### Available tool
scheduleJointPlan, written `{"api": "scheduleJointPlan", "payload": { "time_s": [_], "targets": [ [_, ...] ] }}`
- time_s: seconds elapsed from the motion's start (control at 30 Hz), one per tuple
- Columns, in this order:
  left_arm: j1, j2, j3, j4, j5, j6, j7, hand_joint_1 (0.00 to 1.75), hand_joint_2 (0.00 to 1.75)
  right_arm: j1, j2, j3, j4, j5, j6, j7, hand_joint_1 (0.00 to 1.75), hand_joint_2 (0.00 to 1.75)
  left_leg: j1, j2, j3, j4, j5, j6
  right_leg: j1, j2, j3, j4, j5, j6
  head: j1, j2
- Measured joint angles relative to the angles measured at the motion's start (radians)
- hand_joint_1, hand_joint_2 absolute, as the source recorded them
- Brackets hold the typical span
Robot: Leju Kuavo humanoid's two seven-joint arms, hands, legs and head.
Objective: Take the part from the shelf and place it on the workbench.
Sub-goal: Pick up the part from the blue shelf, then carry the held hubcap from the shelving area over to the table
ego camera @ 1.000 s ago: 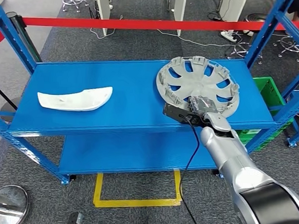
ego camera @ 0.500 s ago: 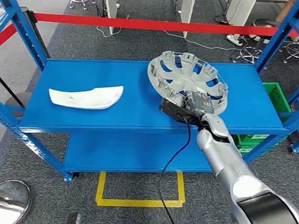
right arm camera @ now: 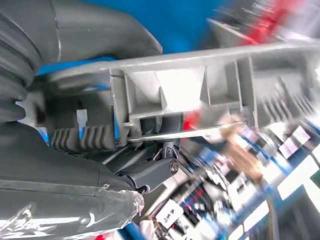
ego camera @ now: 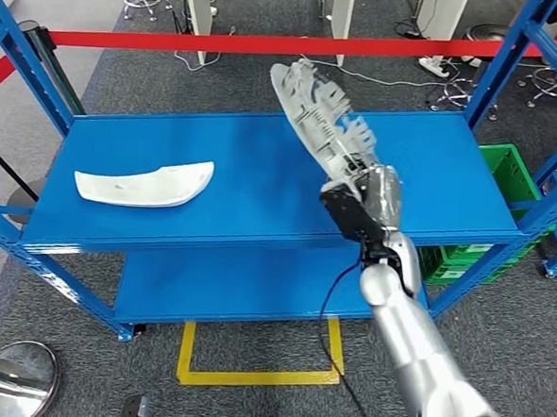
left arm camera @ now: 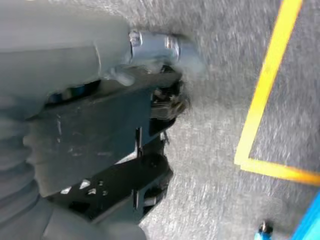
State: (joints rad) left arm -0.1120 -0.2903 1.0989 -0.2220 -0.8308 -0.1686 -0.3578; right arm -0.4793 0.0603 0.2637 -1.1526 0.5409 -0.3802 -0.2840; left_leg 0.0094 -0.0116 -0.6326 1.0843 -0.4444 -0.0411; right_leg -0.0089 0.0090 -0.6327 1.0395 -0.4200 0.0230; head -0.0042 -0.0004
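Matt grey plastic wheel cover (ego camera: 323,117), glossy blue painted metal shelf (ego camera: 189,217), smooth white plastic trim piece (ego camera: 145,183), rough grey carpet (ego camera: 249,410)

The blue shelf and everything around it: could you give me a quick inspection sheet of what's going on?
Surface: blue shelf, top level bare blue.
Job's things: grey wheel cover, tilted up off the shelf.
Clutter: white curved panel lying flat on the shelf.
Hands: right hand grips the wheel cover's rim; left hand hangs over grey carpet.
Cables: black cable trailing from the right wrist.
Surroundings: red barrier tape, green crate, yellow floor marking.
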Motion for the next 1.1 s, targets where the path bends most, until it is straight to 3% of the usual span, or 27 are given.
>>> {"api": "scheduleJointPlan", "payload": {
  "time_s": [0.07, 0.13, 0.2, 0.3, 0.37, 0.4, 0.43, 0.5, 0.57, 0.7, 0.77, 0.83, 0.87, 0.9, 0.93, 1.0, 1.03, 1.1],
  "targets": [
    [0.004, -0.001, 0.009, 0.0, 0.01, 0.008, -0.006, 0.0, 1.75, 0.08, 0.007, -0.003, -0.14, -0.066, -0.038, -0.037, 1.75, 1.75, 0.0, -0.002, 0.027, -0.063, 0.008, 0.01, 0.005, 0.0, -0.004, 0.002, 0.0, 0.01, -0.001, 0.0],
    [0.008, -0.001, 0.016, 0.0, 0.02, 0.014, -0.012, 0.0, 1.75, 0.158, 0.014, -0.001, -0.26, -0.124, -0.072, -0.079, 1.75, 1.75, -0.001, -0.005, 0.027, -0.071, 0.003, 0.025, 0.004, -0.002, -0.007, -0.001, 0.0, 0.019, 0.0, 0.0],
    [0.011, -0.001, 0.026, 0.0, 0.029, 0.018, -0.019, 0.0, 1.75, 0.226, 0.018, 0.006, -0.37, -0.164, -0.109, -0.124, 1.75, 1.75, 0.0, -0.007, 0.028, -0.074, 0.004, 0.037, 0.002, -0.003, -0.019, 0.025, -0.025, 0.027, 0.003, 0.0],
    [0.013, -0.001, 0.037, 0.0, 0.04, 0.024, -0.027, 0.0, 1.75, 0.296, 0.019, 0.024, -0.498, -0.197, -0.159, -0.173, 1.75, 1.75, -0.001, -0.007, 0.029, -0.075, 0.003, 0.049, 0.003, -0.001, -0.093, 0.196, -0.116, 0.029, 0.009, 0.0],
    [0.014, -0.001, 0.043, 0.0, 0.045, 0.026, -0.031, 0.0, 1.75, 0.33, 0.02, 0.036, -0.559, -0.207, -0.188, -0.196, 1.75, 1.75, -0.002, -0.007, 0.032, -0.075, 0.002, 0.052, 0.003, -0.001, -0.132, 0.282, -0.137, 0.031, 0.009, 0.0],
    [0.015, -0.001, 0.048, 0.0, 0.048, 0.027, -0.033, 0.0, 1.75, 0.345, 0.02, 0.042, -0.584, -0.209, -0.2, -0.208, 1.75, 1.75, -0.002, -0.007, 0.035, -0.075, 0.0, 0.051, 0.002, -0.002, -0.127, 0.273, -0.121, 0.032, 0.009, 0.0],
    [0.015, -0.001, 0.052, 0.0, 0.051, 0.028, -0.035, 0.0, 1.75, 0.358, 0.02, 0.049, -0.608, -0.21, -0.212, -0.219, 1.75, 1.75, -0.001, -0.007, 0.04, -0.075, -0.002, 0.049, 0.001, -0.003, -0.102, 0.225, -0.09, 0.034, 0.009, 0.0],
    [0.015, -0.001, 0.059, 0.0, 0.056, 0.03, -0.039, 0.0, 1.75, 0.385, 0.02, 0.065, -0.651, -0.209, -0.232, -0.243, 1.75, 1.75, -0.002, -0.007, 0.048, -0.073, -0.009, 0.041, -0.001, -0.004, -0.029, 0.086, -0.036, 0.035, 0.011, 0.0],
    [0.015, 0.0, 0.063, 0.0, 0.061, 0.033, -0.044, 0.0, 1.75, 0.411, 0.021, 0.084, -0.692, -0.209, -0.248, -0.265, 1.75, 1.75, -0.005, -0.007, 0.051, -0.072, -0.012, 0.031, -0.001, -0.002, 0.011, 0.015, -0.023, 0.028, 0.011, 0.0],
    [0.015, 0.0, 0.071, 0.0, 0.068, 0.04, -0.047, 0.0, 1.75, 0.452, 0.021, 0.119, -0.756, -0.214, -0.273, -0.295, 1.75, 1.75, -0.004, -0.005, 0.048, -0.063, -0.025, 0.011, 0.0, 0.002, 0.014, 0.011, -0.025, -0.001, 0.01, 0.0],
    [0.015, 0.0, 0.077, 0.0, 0.07, 0.042, -0.047, 0.0, 1.75, 0.466, 0.021, 0.132, -0.778, -0.214, -0.275, -0.302, 1.75, 1.75, -0.003, -0.002, 0.01, 0.02, -0.077, 0.002, -0.003, 0.0, 0.016, 0.009, -0.024, -0.011, 0.007, 0.0],
    [0.015, 0.0, 0.082, 0.0, 0.072, 0.043, -0.048, 0.0, 1.75, 0.477, 0.021, 0.143, -0.794, -0.215, -0.276, -0.305, 1.75, 1.75, -0.003, -0.001, -0.056, 0.154, -0.135, -0.002, -0.002, 0.0, 0.015, 0.009, -0.025, -0.015, 0.005, 0.0],
    [0.015, 0.0, 0.084, 0.0, 0.073, 0.044, -0.049, 0.0, 1.75, 0.482, 0.021, 0.147, -0.799, -0.215, -0.276, -0.306, 1.75, 1.75, -0.003, -0.001, -0.078, 0.197, -0.143, -0.001, -0.001, 0.0, 0.016, 0.009, -0.025, -0.016, 0.005, 0.0],
    [0.015, 0.001, 0.084, 0.0, 0.074, 0.044, -0.049, 0.0, 1.75, 0.487, 0.021, 0.149, -0.803, -0.215, -0.276, -0.307, 1.75, 1.75, -0.004, -0.001, -0.083, 0.203, -0.132, 0.001, 0.0, 0.001, 0.016, 0.009, -0.025, -0.016, 0.005, 0.0],
    [0.015, 0.001, 0.085, 0.0, 0.075, 0.044, -0.05, 0.0, 1.75, 0.492, 0.021, 0.151, -0.807, -0.215, -0.276, -0.307, 1.75, 1.75, -0.004, -0.001, -0.068, 0.171, -0.103, 0.004, 0.0, 0.002, 0.018, 0.009, -0.025, -0.016, 0.005, 0.0],
    [0.015, 0.001, 0.085, 0.0, 0.077, 0.044, -0.05, 0.0, 1.75, 0.498, 0.021, 0.159, -0.815, -0.215, -0.275, -0.309, 1.75, 1.75, -0.006, -0.001, -0.004, 0.043, -0.034, 0.014, 0.002, 0.003, 0.019, 0.01, -0.026, -0.014, 0.005, 0.0],
    [0.015, 0.001, 0.085, 0.0, 0.079, 0.044, -0.05, 0.0, 1.75, 0.501, 0.021, 0.163, -0.819, -0.215, -0.274, -0.311, 1.75, 1.75, -0.007, -0.001, 0.025, -0.017, -0.015, 0.018, 0.004, 0.004, 0.018, 0.011, -0.026, -0.011, 0.005, 0.0],
    [0.015, 0.0, 0.087, 0.0, 0.085, 0.045, -0.051, 0.0, 1.75, 0.509, 0.02, 0.172, -0.829, -0.215, -0.272, -0.318, 1.75, 1.75, -0.01, -0.002, 0.049, -0.072, -0.008, 0.024, 0.007, 0.005, 0.014, 0.011, -0.024, 0.0, 0.006, 0.0]
  ]
}}
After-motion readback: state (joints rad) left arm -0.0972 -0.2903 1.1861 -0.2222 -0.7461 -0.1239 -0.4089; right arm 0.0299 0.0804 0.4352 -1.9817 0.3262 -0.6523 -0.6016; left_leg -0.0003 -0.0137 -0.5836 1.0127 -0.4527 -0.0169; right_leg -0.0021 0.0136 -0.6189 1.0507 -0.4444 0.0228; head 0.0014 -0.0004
